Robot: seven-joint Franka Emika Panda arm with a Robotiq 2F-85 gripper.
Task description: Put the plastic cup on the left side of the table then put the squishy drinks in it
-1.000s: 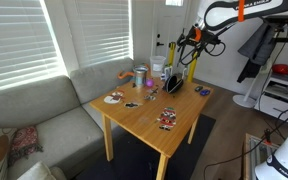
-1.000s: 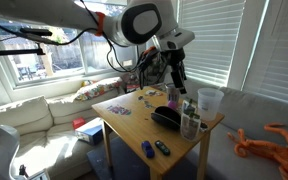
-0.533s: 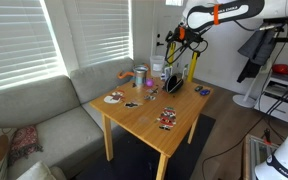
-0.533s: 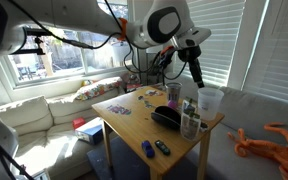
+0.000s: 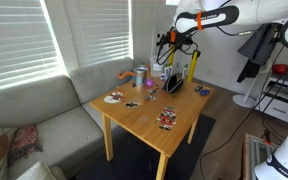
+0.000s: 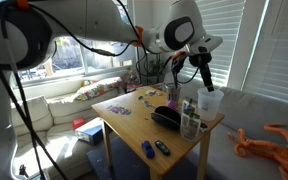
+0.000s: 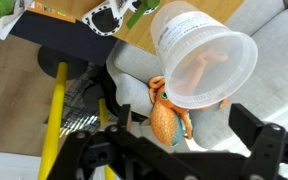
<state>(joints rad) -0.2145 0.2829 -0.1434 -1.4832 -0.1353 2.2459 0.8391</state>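
Gripper [image 6: 205, 80]: jaws spread wide and holding nothing, poised just over the cup's rim; I cannot tell whether it touches.
Plastic cup [image 6: 210, 103]: upright at a corner of the table [image 6: 132, 125], near the dark glasses case [image 6: 166, 117].
Wrist view: the cup's open mouth [image 7: 202, 55] faces the camera.
Below: an orange plush toy [image 7: 165, 122] on the grey sofa [image 7: 269, 40].

Orange plush [image 6: 280, 140] on grey sofa [image 6: 246, 118]; slatted window blinds [image 5: 14, 40].
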